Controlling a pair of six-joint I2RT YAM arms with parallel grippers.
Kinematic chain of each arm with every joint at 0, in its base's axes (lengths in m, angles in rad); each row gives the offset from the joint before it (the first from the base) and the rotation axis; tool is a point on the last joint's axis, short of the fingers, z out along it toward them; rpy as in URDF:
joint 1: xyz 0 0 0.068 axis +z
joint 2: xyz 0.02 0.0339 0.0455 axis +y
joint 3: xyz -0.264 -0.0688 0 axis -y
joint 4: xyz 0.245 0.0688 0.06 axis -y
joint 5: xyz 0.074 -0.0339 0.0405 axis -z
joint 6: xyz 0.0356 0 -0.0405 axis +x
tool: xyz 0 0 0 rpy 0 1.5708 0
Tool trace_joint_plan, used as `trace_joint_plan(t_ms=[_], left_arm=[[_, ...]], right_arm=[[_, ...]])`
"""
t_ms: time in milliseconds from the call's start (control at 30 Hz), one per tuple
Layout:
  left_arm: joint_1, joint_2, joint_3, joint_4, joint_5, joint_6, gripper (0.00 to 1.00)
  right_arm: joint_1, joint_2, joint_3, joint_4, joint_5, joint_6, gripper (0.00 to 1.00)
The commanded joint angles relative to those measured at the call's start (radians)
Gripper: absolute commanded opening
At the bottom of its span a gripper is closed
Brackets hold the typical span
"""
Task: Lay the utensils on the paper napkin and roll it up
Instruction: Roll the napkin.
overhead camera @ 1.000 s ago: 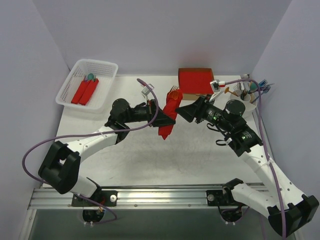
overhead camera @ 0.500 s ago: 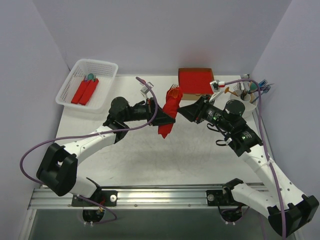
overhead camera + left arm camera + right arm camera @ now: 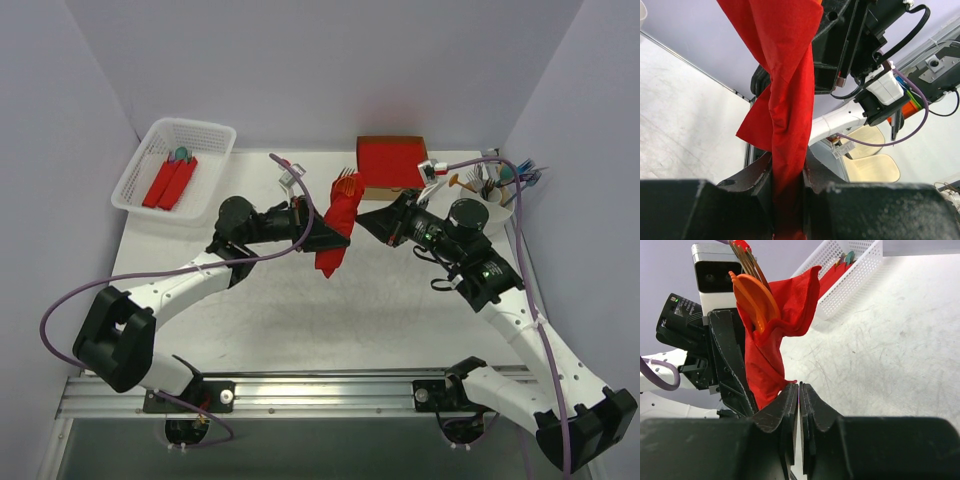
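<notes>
well, top view: left gripper (image 3: 325,238) is clamped on the middle of the paper napkin (image 3: 340,215), a loose red roll held upright off the table (image 3: 300,320), utensils (image 3: 348,180) poking out of its top. right gripper (image 3: 366,222) sits just beside the roll on the other side. risk: the roll looks loose, so a tilt or a sideways tug could let the utensils slide out or the wrap come undone. around: white basket (image 3: 218,135) far left with finished red rolls (image 3: 170,182) in it, red stack (image 3: 390,160) behind, cup of spare utensils (image 3: 497,188) far right; the two wrists are crowded together, so a bump is possible. left wrist view: napkin is pinched between the black fingers (image 3: 740,200), a flap hangs free to the left and could snag or tear; right arm's body fills the space right behind it. right wrist view: right jaws are pressed nearly together with nothing visible between them; the red lower corner just touches one fingertip (image 3: 785,402), so i can't tell if any paper is caught, and likely it missed. orange spoon (image 3: 757,300) sits high in the open top, and that one looks likeliest to fall out.
</notes>
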Motion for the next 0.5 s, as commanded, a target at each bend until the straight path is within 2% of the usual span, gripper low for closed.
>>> trace_joint_plan(t_ms=[0,467], left_arm=[[-0.006,-0.015,-0.008,0.092,0.023,-0.019,0.03],[-0.017,0.013,-0.048,0.13,0.003,-0.003,0.03]], right_arm=[[-0.008,0.008,0.051,0.059,0.004,-0.023,0.08],[-0.01,0.054,0.068,0.084,0.003,0.009,0.09]])
